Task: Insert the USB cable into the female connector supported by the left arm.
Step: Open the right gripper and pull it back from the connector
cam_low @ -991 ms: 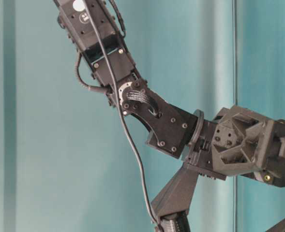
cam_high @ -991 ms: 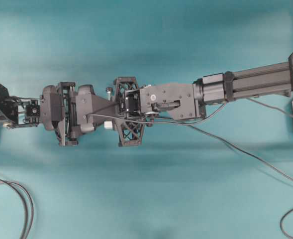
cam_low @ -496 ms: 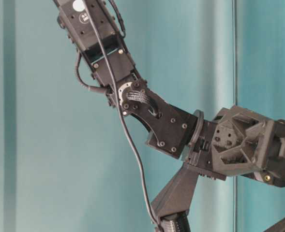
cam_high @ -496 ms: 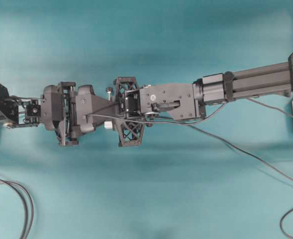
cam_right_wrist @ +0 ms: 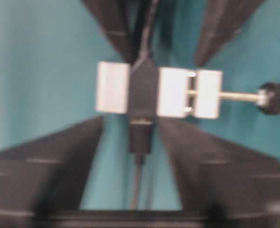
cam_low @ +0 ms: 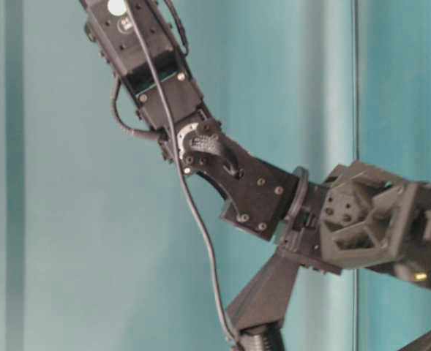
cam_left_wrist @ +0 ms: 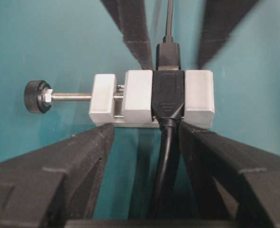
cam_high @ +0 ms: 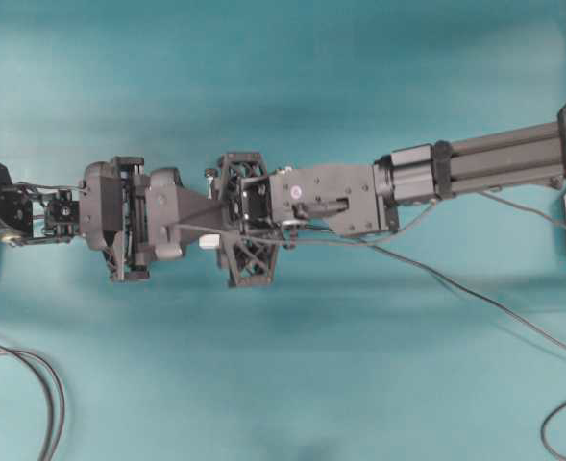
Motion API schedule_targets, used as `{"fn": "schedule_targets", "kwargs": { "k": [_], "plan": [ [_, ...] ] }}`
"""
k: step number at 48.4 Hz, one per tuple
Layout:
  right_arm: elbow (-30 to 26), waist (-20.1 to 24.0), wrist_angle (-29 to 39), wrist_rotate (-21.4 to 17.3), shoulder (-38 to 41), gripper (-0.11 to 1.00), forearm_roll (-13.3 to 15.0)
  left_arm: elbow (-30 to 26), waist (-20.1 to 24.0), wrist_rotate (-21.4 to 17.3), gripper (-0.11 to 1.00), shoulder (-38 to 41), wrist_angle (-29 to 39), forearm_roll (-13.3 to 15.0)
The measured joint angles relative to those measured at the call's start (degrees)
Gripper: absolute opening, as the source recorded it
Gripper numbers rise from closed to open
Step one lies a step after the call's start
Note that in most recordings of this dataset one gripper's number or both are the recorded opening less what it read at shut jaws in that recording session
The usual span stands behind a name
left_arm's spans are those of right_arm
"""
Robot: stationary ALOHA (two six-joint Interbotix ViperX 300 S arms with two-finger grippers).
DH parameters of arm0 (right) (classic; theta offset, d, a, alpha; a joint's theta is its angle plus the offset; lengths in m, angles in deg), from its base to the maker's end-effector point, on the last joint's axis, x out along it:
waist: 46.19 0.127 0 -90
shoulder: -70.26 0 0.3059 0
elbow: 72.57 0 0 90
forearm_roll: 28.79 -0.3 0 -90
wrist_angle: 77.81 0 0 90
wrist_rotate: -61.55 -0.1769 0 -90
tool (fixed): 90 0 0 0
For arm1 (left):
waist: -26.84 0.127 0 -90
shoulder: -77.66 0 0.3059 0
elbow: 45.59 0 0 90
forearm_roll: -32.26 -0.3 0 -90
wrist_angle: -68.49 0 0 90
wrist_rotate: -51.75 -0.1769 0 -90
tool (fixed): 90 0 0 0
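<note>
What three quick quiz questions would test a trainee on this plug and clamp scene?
1. True or false: the plug sits in the socket held by the white clamp.
2. The right gripper is: A) shut on the plug, B) open, fingers clear of the plug, C) out of view.
3. Fill in: in the left wrist view, the screw knob sticks out from the clamp's ___ side.
Key: 1 true; 2 B; 3 left.
</note>
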Motion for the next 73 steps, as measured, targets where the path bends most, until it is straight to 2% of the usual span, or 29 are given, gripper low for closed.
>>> {"fn": "schedule_targets", "kwargs": {
  "k": [7, 11, 24, 35, 42, 52, 63, 73],
  "plan": [
    [3.3, 0.2, -0.4, -0.6, -2.1, 0.69, 0.0, 1.8, -0.3, 0.0, 0.69, -1.0, -0.1, 0.1],
    [7.2, -0.3, -2.4, -1.6, -5.4, 0.69, 0.0, 4.0, -0.7, 0.1, 0.69, -2.5, 0.2, 0.1],
    [22.2, -2.2, -16.1, -4.2, -17.5, 0.69, -0.1, 9.1, -0.9, 0.1, 0.69, -10.1, 2.3, 0.1],
    [31.9, -2.4, -22.9, -5.1, -24.0, 0.69, -0.1, 9.8, -0.1, 0.1, 0.69, -19.5, 9.5, 0.1],
    [33.0, -2.2, -29.2, -7.3, -24.0, 0.69, 0.0, 9.1, 0.4, 0.0, 0.69, -21.0, 14.0, 0.1],
    [32.2, -1.3, -35.9, -8.2, -18.4, 0.68, -0.1, 8.8, 0.4, 0.0, 0.69, -21.0, 14.1, 0.1],
    [27.4, -0.3, -36.0, -8.3, -13.8, 0.68, 0.0, 8.5, 0.4, 0.0, 0.68, -18.0, 11.9, 0.1],
    [27.1, -1.1, -35.6, -8.3, -13.3, 0.63, 0.0, 8.4, 0.4, -0.1, 0.68, -17.2, 10.7, 0.1]
  ]
}}
